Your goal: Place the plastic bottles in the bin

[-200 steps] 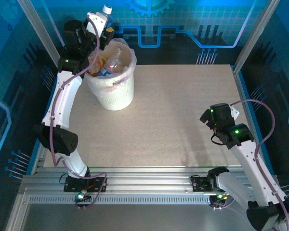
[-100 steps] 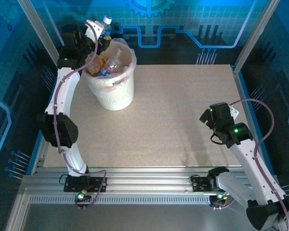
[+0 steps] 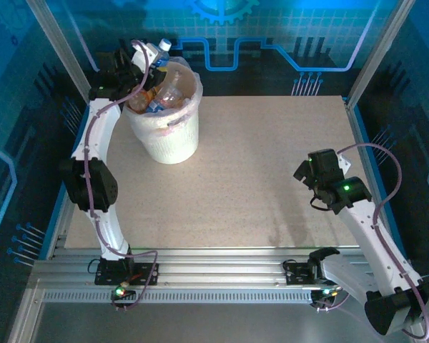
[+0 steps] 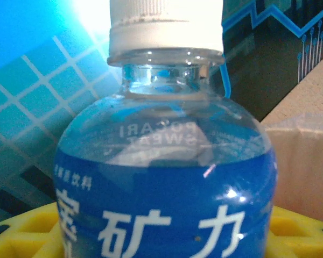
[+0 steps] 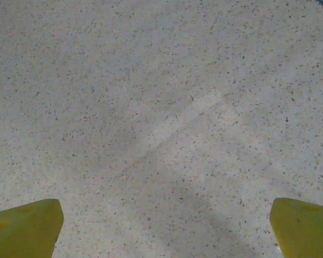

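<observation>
Over the far rim of the round white, bag-lined bin (image 3: 173, 139), heaped with clear bottles (image 3: 168, 93), a blue-labelled bottle (image 4: 161, 188) with a ribbed white cap (image 4: 166, 24) is clamped in the left gripper (image 3: 151, 61). The right gripper (image 5: 167, 228) is held wide apart above the speckled bench (image 3: 272, 157), well apart from the bin.

blue backlight glare, perhaps slight blur
</observation>
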Available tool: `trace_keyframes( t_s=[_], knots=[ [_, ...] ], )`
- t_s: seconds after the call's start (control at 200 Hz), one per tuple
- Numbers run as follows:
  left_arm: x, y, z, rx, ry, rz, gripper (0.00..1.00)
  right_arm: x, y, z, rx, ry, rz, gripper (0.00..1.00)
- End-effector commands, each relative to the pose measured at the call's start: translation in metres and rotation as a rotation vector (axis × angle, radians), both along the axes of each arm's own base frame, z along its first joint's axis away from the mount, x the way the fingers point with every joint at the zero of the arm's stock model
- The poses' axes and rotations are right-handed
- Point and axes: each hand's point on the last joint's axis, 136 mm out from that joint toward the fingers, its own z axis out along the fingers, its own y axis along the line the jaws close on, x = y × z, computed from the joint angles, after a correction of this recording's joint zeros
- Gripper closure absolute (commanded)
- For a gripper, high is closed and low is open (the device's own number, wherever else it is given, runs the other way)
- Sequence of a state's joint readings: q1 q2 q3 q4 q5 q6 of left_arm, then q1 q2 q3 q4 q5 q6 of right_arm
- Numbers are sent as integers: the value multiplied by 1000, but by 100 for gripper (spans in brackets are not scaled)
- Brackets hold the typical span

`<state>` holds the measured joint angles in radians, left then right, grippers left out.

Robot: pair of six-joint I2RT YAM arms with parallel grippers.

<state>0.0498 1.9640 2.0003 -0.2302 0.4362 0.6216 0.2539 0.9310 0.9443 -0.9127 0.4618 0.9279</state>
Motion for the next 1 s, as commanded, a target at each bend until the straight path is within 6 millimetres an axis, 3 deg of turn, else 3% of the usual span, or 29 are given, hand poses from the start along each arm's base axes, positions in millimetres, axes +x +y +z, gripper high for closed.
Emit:
trace_keyframes(
  t_s=[0.0, 0.13, 0.225, 0.48, 0.66, 0.92, 0.995],
  knots=[
    [-8, -4, 1, 26, 10, -66, 47, 6, -1, 12, 20, -39, -17, 0],
    [-17, -12, -1, 25, 38, -120, 41, 8, 1, 12, 29, -41, -9, 0],
    [-21, -15, -1, 27, 49, -141, 28, 8, 2, 13, 30, -39, -4, 0],
    [-30, -21, -2, 18, 74, -184, 27, 8, 2, 14, 35, -46, -4, 0],
    [-33, -22, -3, 15, 85, -195, 32, 8, 2, 14, 36, -48, -3, 0],
    [-48, -31, 41, -70, 11, -230, 28, 12, 6, 17, 43, -54, 14, 0],
    [-51, -32, 57, -111, -13, -223, 20, 13, 8, 17, 47, -52, 22, 0]
  ],
)
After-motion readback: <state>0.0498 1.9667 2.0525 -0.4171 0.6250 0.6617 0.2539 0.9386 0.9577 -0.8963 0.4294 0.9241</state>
